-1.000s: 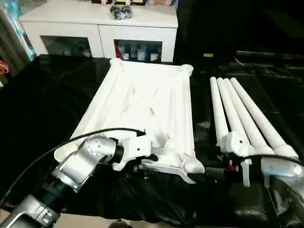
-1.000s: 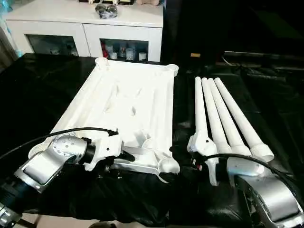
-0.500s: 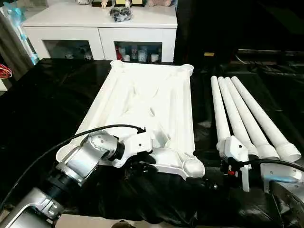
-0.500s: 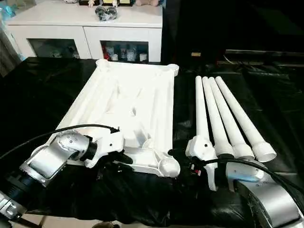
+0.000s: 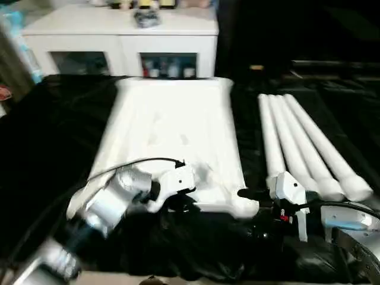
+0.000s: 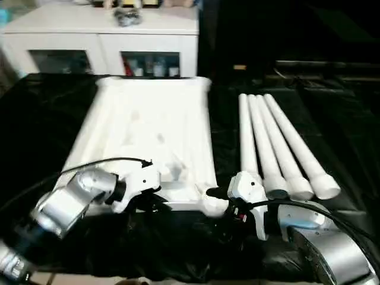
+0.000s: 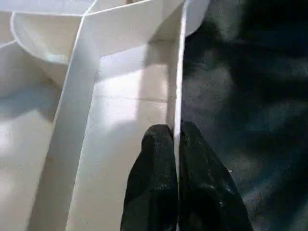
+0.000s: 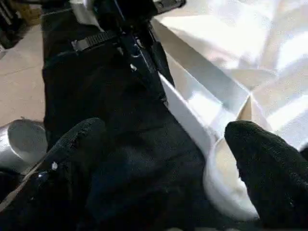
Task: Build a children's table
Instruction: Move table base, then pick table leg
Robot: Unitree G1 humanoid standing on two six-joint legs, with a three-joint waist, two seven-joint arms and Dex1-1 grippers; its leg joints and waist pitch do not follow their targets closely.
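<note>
My left fingers (image 7: pixel 154 159) pinch the table top's (image 5: pixel 172 127) near rim, steadying it while my right fingers (image 8: pixel 269 163) spread wide around its corner socket (image 8: pixel 226 178).

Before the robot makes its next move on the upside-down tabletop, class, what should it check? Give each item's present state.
1. Left gripper clamped on the tabletop near rim: ok, a finger on each side of the thin wall.
2. Right gripper open: ok, fingers wide apart.
3. Right gripper lined up with the near right corner socket: ok, socket sits between its fingers.
4. Four legs within reach: ok, side by side right of the tabletop.
5. Tabletop flat on the black cloth: ok.
</note>
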